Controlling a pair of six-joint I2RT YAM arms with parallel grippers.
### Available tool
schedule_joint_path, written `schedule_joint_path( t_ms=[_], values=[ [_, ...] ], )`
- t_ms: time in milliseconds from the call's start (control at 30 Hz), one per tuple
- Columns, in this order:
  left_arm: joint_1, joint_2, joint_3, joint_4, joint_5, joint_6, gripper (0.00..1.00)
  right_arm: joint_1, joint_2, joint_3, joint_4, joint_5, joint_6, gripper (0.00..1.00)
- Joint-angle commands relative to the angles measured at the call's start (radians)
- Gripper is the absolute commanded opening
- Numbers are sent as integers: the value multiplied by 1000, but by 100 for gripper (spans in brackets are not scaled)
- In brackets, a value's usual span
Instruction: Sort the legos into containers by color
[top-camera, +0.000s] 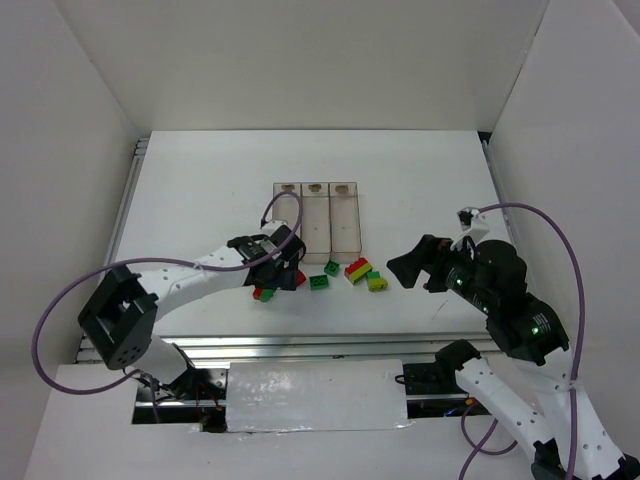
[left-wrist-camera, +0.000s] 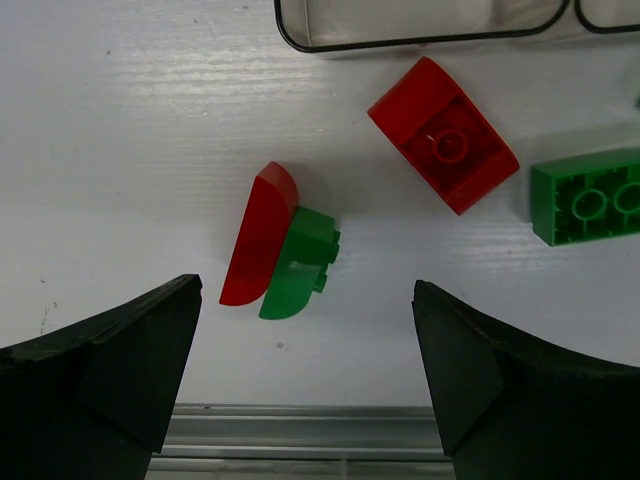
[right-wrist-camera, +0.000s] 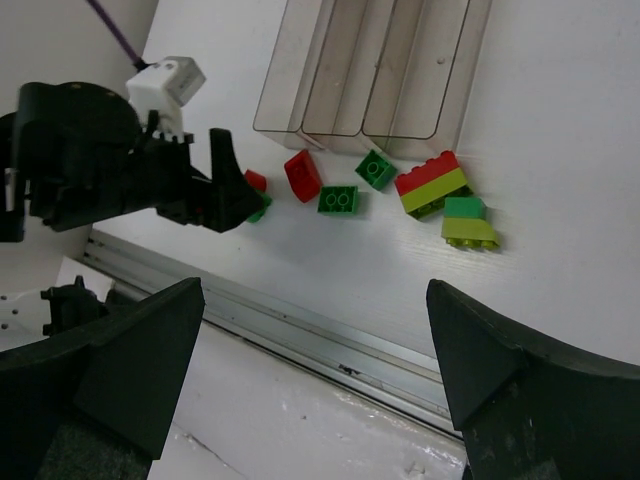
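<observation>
Several legos lie in a loose row in front of the containers, three clear bins joined side by side. My left gripper is open, low over the table, with a joined red and green piece just ahead of its fingertips and touching neither. A red brick and a green brick lie further ahead to the right. My right gripper is open and empty, held high over the table's front edge. From there I see a red and yellow-green stack and a green and yellow-green pair.
The left arm reaches in from the left and covers part of the red brick. Two green bricks lie mid-row. A metal rail runs along the table's near edge. White walls enclose the table.
</observation>
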Motion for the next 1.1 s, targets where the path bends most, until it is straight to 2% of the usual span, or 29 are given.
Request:
schedule_joint_path(
  t_ms=[0, 267, 533, 600, 633, 733, 767, 800, 867, 967, 1067],
  values=[
    [3, 40, 12, 53, -62, -31, 99, 4, -19, 3, 72, -61, -31, 100],
    [15, 151, -13, 137, -63, -8, 95, 6, -34, -27, 96, -92, -45, 100],
    [49, 120, -91, 185, -38, -14, 85, 4, -30, -36, 107, -104, -47, 100],
    [56, 112, -108, 194, -24, -12, 77, 4, -26, -37, 113, -110, -44, 100],
    [56, 109, -112, 197, -21, -14, 67, 6, -26, -36, 114, -118, -42, 99],
    [56, 85, -141, 204, -9, -23, 52, 4, -23, -30, 110, -118, -45, 100],
    [56, 67, -152, 202, -6, -26, 42, 6, -25, -30, 111, -117, -45, 100],
    [56, 54, -158, 194, -1, -26, 20, 4, -25, -31, 114, -115, -45, 100],
    [43, -11, -174, 188, 5, -31, 0, 6, -25, -46, 128, -113, -38, 99],
    [-34, -157, -197, 219, 23, 9, 0, 4, -14, -86, 179, -118, 5, 100],
    [-127, -335, -239, 326, 56, 67, 0, 4, 7, -135, 261, -107, 94, 100]
  ],
)
